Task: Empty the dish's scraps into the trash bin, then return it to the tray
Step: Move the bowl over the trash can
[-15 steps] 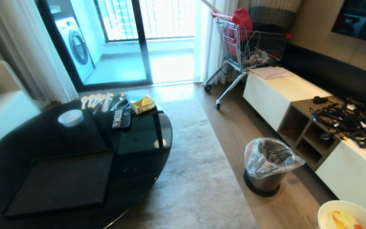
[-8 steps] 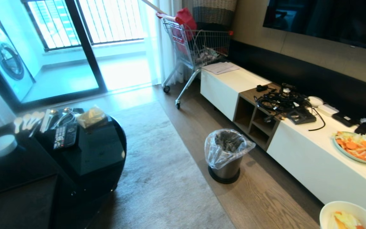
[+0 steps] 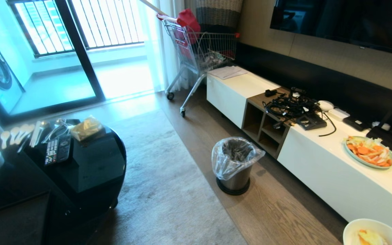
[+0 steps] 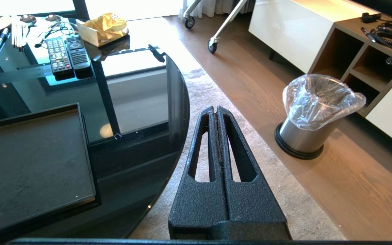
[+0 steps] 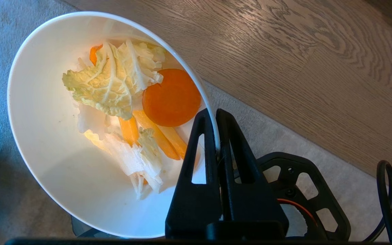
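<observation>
A round, glossy black glass table (image 3: 90, 163) filled the left of the room, with a matte black tray (image 4: 29, 160) of low raised rim lying flat on it and two remote controls (image 4: 67, 56) further back. The left gripper (image 4: 216, 110) hung over the table's edge – its textured black fingers pressed together, holding nothing. A grey carpet (image 3: 168, 190) gave way to grained wooden floor, where the trash bin (image 3: 235, 163) stood, a silver cylinder in crinkly clear plastic, beside a long white cabinet (image 3: 335, 177). Far right, the right gripper (image 5: 216, 117) was clamped on the dish (image 5: 46, 153) rim – scraps (image 5: 131, 102) inside, above the carpet's edge.
</observation>
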You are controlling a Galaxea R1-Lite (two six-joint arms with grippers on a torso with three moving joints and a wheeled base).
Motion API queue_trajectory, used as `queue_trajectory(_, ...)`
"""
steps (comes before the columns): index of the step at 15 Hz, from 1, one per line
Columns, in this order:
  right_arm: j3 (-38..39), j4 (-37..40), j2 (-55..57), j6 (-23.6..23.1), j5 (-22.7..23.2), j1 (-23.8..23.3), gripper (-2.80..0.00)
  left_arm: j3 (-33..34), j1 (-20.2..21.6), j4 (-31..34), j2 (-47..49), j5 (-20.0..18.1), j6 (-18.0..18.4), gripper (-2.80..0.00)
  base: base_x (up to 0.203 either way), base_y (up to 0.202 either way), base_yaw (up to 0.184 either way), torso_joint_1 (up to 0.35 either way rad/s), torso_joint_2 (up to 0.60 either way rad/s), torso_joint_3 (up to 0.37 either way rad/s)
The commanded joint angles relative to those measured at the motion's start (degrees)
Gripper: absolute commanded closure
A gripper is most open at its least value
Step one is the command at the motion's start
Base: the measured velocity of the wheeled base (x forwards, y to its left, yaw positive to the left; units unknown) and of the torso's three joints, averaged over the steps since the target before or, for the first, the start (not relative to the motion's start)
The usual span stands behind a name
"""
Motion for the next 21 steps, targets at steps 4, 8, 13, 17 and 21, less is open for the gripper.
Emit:
queue_trajectory(4, 0.85, 0.14, -1.55, 0.49, -0.1, 0.01, 0.0, 0.0, 0.0, -0.02, -0.02, 0.02, -0.06, 0.0, 0.0, 0.0, 0.0, 0.0, 0.0, 0.0)
queue_trajectory(8, 0.85, -0.3, -1.37, 0.24, -0.19, 0.01, 0.0, 0.0, 0.0, -0.02, -0.02, 0.02, -0.06, 0.0, 0.0, 0.0, 0.0, 0.0, 0.0, 0.0)
queue_trajectory(13, 1.0, 0.25, -2.35, 0.17, -0.11, 0.01, 0.0, 0.0, 0.0, -0.02, -0.02, 0.02, -0.06, 0.0, 0.0, 0.0, 0.0, 0.0, 0.0, 0.0)
queue_trajectory(17, 1.11, 0.31, -2.69, 0.07, -0.1, 0.1, 0.0, 0.0, 0.0, -0.02, -0.02, 0.02, -0.06, 0.0, 0.0, 0.0, 0.0, 0.0, 0.0, 0.0)
queue_trajectory(21, 0.32, 1.98, -3.57, 0.07, -0.19, 0.02, 0.0, 0.0, 0.0, -0.02, -0.02, 0.02, -0.06, 0.0, 0.0, 0.0, 0.0, 0.0, 0.0, 0.0)
